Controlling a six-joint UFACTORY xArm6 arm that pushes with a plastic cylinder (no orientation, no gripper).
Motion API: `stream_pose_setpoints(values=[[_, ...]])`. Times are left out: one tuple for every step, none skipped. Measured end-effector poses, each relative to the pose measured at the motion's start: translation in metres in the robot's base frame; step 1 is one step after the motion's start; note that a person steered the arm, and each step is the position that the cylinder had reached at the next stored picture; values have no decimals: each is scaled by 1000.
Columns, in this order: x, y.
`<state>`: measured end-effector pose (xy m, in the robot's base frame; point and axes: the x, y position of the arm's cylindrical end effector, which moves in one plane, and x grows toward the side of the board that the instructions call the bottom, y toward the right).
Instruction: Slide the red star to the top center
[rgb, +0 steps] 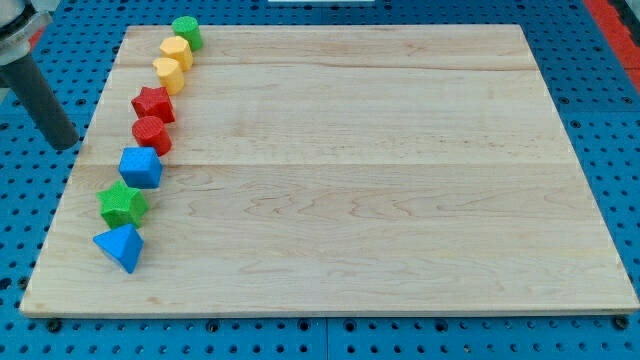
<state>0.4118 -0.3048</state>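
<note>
red star sits in the line of blocks along the board's left side, toward the view's top, and it lies to the view's right of my tip, slightly higher in the view. you have no claw here to open or close, only a bare rod holding nothing; its end stands off the wooden board, over the blue pegboard just beyond the left edge, near the star but apart from it. the star is crowded: a red cylinder touches it just below, and a yellow block sits just above, with a second yellow block and a green cylinder beyond. further down lie a blue cube, a green star and a blue pyramid-like block. judging from this, you want to push rightward and upward; everything right of the line is bare smooth wood, so room is ample once the star leaves its neighbours.
</note>
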Motion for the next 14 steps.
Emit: stream_pose_setpoints(values=[[-4,0],[-5,0],[-27,19],[-49,93],[-71,140],[-89,196],[-137,215],[-152,247],[-165,279],[-166,283],[-167,286],[-167,287],[-166,287],[-166,287]])
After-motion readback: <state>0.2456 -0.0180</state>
